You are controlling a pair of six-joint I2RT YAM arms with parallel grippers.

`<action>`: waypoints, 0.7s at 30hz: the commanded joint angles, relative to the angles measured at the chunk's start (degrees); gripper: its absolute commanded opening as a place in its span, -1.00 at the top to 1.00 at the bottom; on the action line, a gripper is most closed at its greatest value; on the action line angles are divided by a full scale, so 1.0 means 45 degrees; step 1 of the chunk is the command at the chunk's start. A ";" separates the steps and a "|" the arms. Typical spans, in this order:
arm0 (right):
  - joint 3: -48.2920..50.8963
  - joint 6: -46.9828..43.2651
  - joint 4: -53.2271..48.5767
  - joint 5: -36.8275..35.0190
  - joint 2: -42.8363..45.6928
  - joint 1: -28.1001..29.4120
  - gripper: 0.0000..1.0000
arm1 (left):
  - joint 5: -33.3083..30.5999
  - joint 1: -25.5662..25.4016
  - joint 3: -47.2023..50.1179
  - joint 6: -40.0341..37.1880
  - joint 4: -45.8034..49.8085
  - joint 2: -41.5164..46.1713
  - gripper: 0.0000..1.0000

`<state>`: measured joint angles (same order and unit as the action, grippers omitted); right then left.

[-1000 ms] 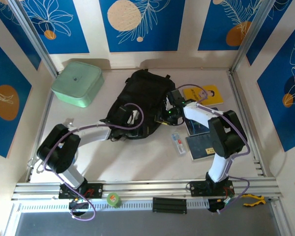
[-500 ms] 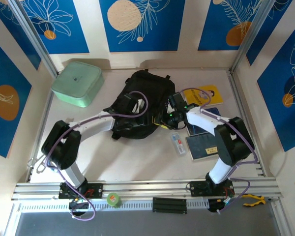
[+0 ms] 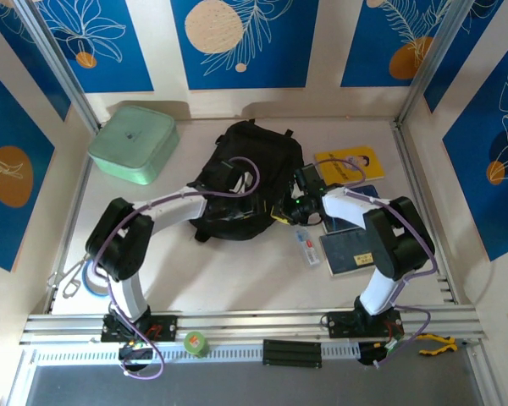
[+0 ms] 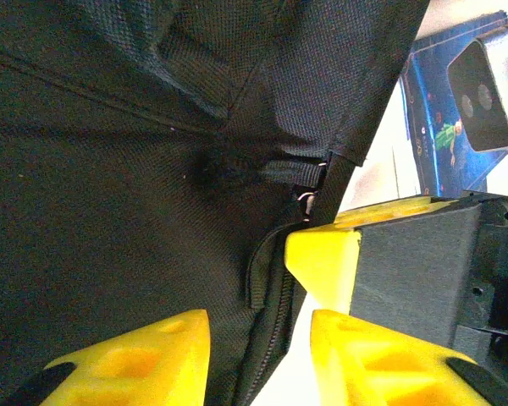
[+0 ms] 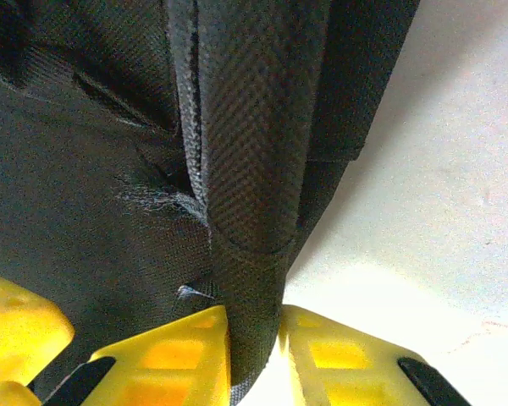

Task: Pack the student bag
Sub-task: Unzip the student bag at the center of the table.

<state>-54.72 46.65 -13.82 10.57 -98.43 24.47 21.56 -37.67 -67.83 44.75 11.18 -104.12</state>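
The student bag [image 3: 247, 169], a black fabric backpack, lies in the middle of the table. My left gripper [image 3: 256, 203] reaches across it to its lower right edge. In the left wrist view the left gripper [image 4: 258, 338] stands open, with the bag's zipper seam [image 4: 271, 296] between its yellow fingers and bare table showing beside the right finger. My right gripper [image 3: 284, 213] is at that same edge. In the right wrist view the right gripper [image 5: 254, 338] is part open around the black edge [image 5: 250, 169] of the bag. One yellow finger of the right gripper [image 4: 322, 258] shows close by in the left wrist view.
A mint-green lidded box [image 3: 134, 142] stands at the back left. Right of the bag lie a yellow book [image 3: 349, 162], a dark book [image 3: 347, 251] and a small clear packet [image 3: 306, 247]. A blue ring [image 3: 90, 279] lies by the left arm's base.
The left arm has stretched further right over the bag and its jaws have narrowed. The right gripper has narrowed around the bag's lower right edge but is not yet shut.
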 commanded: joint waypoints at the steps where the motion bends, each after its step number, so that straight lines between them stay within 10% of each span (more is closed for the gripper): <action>1: 0.0395 0.0186 0.0049 0.0328 -0.0420 -0.0055 0.59 | 0.0457 -0.0142 -0.0421 0.0250 -0.0005 -0.0405 0.29; 21: 0.1124 0.0344 0.2184 0.2850 0.1270 -0.1352 0.27 | -0.0522 -0.0589 -0.2728 -0.3032 0.3129 -0.1650 0.37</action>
<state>-49.63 49.54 -4.64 20.23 -95.02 19.09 20.67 -39.05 -77.06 36.42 20.86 -110.34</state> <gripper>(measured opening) 0.363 0.314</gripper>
